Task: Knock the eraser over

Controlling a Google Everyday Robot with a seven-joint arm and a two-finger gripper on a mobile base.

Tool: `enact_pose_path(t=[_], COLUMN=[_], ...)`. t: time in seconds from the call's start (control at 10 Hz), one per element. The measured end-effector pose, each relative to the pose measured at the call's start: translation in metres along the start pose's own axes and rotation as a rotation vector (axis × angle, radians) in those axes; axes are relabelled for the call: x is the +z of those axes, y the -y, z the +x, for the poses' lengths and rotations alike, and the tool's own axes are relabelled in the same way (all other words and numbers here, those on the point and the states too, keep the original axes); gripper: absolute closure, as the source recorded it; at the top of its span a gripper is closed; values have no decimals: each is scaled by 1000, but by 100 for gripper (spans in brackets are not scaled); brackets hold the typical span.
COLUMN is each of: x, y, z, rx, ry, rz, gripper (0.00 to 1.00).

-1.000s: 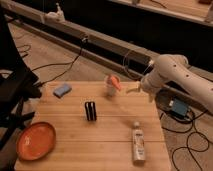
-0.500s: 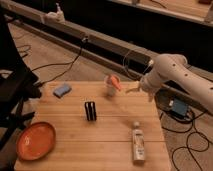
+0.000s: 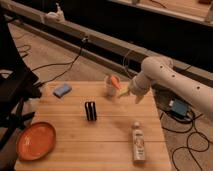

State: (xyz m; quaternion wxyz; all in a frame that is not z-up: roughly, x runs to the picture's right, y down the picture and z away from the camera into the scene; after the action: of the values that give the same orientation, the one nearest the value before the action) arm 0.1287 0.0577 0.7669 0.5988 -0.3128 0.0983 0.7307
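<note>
Our end effector (image 3: 121,93), partly open, closing or not we cannot tell, hovers by the white cup (image 3: 109,88); we should sweep it left into the upright eraser (image 3: 90,111), striking near its top

The table (image 3: 115,142) is pale wood in long slats with a dull, unvarnished look. The eraser (image 3: 90,111) at the centre of the frame is a matt black block with thin pale stripes. At the lower left, the orange plate (image 3: 36,140) looks like smooth plastic with a faint sheen. The white bottle (image 3: 138,142) at the lower right seems to be plastic with a paper-like label. The light-blue pad (image 3: 62,90) looks soft and matt. The arm (image 3: 165,77) has a smooth, slightly glossy white shell, and its gripper (image 3: 125,92), right of centre, is a duller pale colour.
</note>
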Motion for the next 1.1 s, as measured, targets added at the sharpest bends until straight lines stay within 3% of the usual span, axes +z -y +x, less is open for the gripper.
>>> enact_pose_path(t=[0.4, 0.5, 0.7, 1.1], x=[19, 24, 40, 70], y=[-25, -28, -40, -65], z=[-7, -7, -4, 4], rx=[-1, -1, -5, -37], ry=[102, 116, 126, 81], rz=[-27, -28, -37, -62], gripper=[92, 97, 100, 100])
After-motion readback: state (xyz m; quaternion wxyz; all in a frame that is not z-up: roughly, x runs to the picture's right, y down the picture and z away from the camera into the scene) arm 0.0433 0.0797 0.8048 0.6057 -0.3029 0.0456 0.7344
